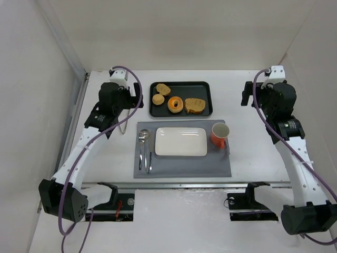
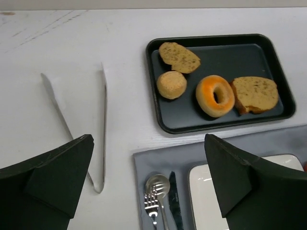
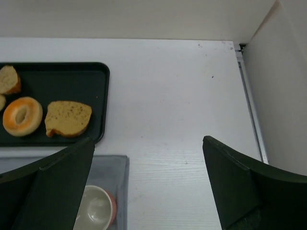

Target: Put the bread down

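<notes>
The bread (image 1: pixel 164 89) is a small oval golden-brown slice at the back left of the black tray (image 1: pixel 205 87). In the left wrist view it (image 2: pixel 179 57) lies flat, just behind the round bun (image 2: pixel 171 84). Its edge shows in the right wrist view (image 3: pixel 8 79). My left gripper (image 1: pixel 128 98) hovers left of the tray, open and empty, its opening (image 2: pixel 148 143) over the bare table. My right gripper (image 1: pixel 251 98) hovers right of the tray, open and empty (image 3: pixel 147 143).
The tray also holds an orange doughnut (image 1: pixel 175 104) and a squarish toast slice (image 1: pixel 194 105). A grey placemat (image 1: pixel 184 163) carries a white rectangular plate (image 1: pixel 180 141), an orange cup (image 1: pixel 220 135) and cutlery (image 1: pixel 145 150). Metal tongs (image 2: pixel 103 124) lie on the table left of the tray.
</notes>
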Robot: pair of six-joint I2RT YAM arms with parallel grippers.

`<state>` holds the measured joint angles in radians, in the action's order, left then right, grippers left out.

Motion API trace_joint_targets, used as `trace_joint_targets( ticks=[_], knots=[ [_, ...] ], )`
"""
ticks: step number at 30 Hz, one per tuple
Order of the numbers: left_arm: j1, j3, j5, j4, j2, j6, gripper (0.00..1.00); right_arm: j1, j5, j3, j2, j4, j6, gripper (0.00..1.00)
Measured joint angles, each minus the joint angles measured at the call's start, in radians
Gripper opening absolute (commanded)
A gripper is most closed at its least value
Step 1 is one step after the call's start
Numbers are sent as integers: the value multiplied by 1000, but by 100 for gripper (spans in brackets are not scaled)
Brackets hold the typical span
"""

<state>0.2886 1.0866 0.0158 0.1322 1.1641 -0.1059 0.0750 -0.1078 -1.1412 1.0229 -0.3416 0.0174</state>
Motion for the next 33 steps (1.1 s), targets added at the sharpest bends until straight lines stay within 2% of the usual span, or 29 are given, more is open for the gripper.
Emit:
trace_joint_targets(
  ticks=[6, 12, 17, 21, 28, 33],
  knots=[
    [2, 15, 143, 30, 121, 0, 100, 0, 92, 40, -9, -8, 105, 100],
    [2, 15, 219, 62, 291, 14, 100, 0, 151, 40, 81, -8, 167, 100],
    [-15, 15, 239, 47, 322, 28, 100, 0, 206, 39, 137, -45, 182, 100],
    [-58, 16, 248, 22, 362, 32, 100, 0, 231, 39, 123, -49, 188, 100],
    [-84, 16, 297, 31, 523, 29, 99, 0, 257, 39, 90, -51, 190, 100],
    [-114, 16, 296, 48, 561, 25, 98, 0, 271, 39, 82, -51, 190, 100]
  ],
)
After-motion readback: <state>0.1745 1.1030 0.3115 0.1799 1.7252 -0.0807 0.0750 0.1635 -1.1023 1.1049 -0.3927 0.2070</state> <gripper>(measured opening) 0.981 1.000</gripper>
